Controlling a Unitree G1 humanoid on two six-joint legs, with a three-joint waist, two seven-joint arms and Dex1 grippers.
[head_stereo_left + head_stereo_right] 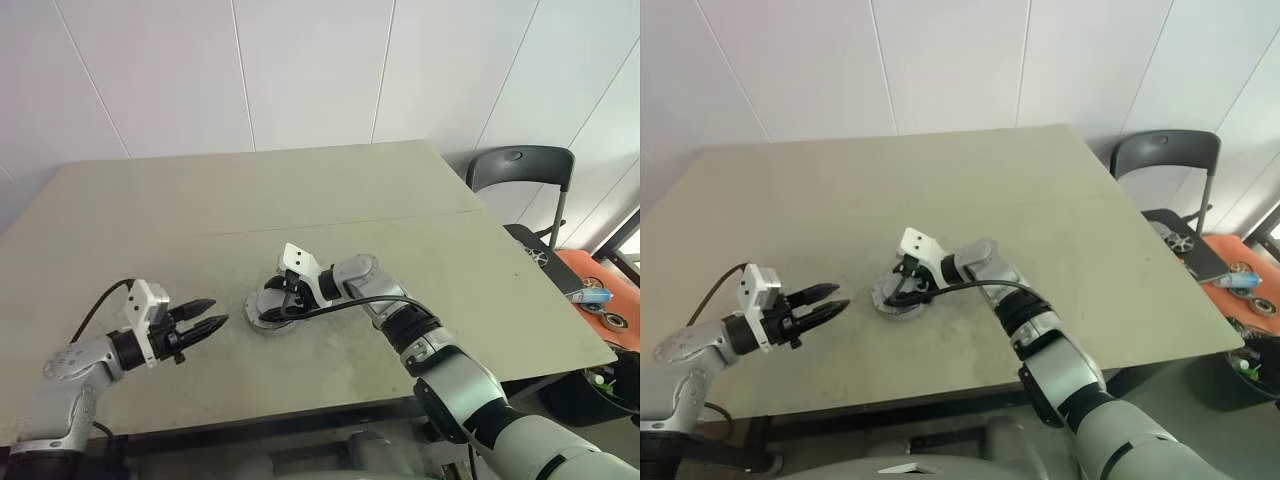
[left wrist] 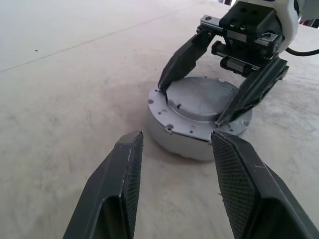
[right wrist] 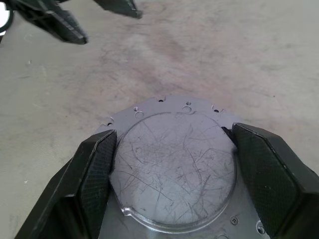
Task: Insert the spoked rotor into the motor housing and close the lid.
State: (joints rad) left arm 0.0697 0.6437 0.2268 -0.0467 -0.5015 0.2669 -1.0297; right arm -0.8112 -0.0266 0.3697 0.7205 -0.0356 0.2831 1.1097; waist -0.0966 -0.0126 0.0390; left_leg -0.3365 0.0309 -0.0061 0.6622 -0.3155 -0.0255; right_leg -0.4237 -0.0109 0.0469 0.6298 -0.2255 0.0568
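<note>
The motor housing sits on the grey surface near its front edge, and its inside is hidden: a scratched silvery lid covers the top, so neither the copper windings nor the spoked rotor can be made out. Seen from outside it is one pale round body with a flange of small holes and a raised disc in the middle. The right gripper reaches down over it, its jaws spread wide with one pad against each opposite side of the raised lid; the pads appear to touch the lid's rim, though whether they press on it cannot be told. In the head views the arm covers most of the housing. The left gripper hovers just beside the housing, clear of it, jaws parted with nothing between them. There are two grippers and one closed housing on the surface. At the far right a dark folding chair is partly cut off, and beyond it small objects on an orange patch are too small to identify.
</note>
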